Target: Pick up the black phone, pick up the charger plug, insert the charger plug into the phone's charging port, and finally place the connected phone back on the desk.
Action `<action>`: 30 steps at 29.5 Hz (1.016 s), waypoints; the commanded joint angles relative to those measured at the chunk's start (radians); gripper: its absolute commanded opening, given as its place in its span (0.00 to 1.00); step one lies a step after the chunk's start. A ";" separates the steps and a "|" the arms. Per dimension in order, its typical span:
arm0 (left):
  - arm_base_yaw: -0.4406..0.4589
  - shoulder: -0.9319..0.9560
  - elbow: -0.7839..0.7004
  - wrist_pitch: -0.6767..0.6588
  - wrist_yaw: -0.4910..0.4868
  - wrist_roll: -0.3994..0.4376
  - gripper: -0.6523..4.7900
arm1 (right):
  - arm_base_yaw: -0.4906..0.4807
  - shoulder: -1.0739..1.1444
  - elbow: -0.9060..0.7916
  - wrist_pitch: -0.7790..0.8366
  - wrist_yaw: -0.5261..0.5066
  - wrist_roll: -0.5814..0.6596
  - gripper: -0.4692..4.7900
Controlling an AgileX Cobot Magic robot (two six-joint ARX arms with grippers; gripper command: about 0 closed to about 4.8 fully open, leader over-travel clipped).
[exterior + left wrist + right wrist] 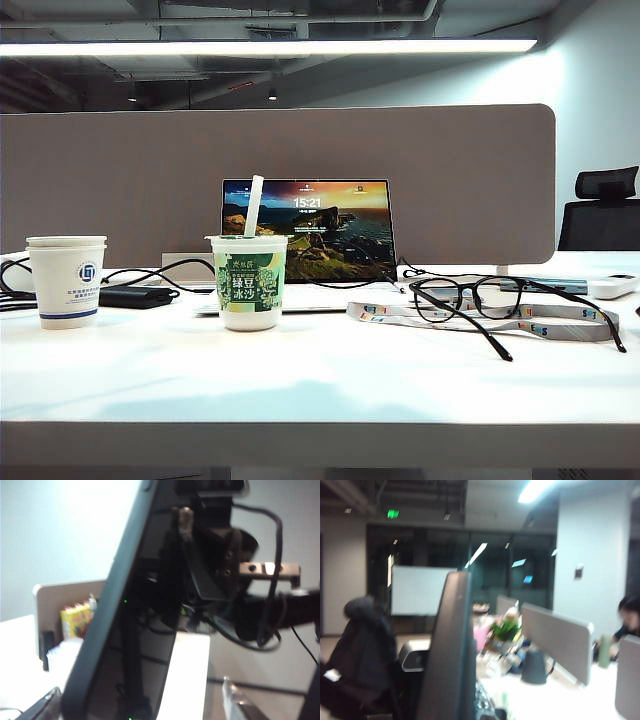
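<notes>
The black phone (125, 630) is held on edge at frame centre, pinched at its upper end by the right gripper (207, 550), apparently to present its port. The left gripper (140, 697) is shown with fingers (235, 700) spread at the lower corners; the charger plug cannot be made out, but the right arm is seen above the bench (320, 380)
</notes>
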 commanded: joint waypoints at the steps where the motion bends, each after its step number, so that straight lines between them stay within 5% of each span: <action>1: 0.000 -0.002 0.008 0.085 -0.066 -0.089 0.94 | 0.001 -0.006 0.006 0.106 0.036 0.044 0.09; 18: -0.002 0.037 0.008 0.270 -0.092 -0.260 0.98 | 0.066 0.042 0.006 0.257 0.105 0.135 0.09; 30: -0.002 0.036 0.008 0.306 -0.159 -0.270 0.98 | 0.079 0.095 0.006 0.311 0.139 0.148 0.09</action>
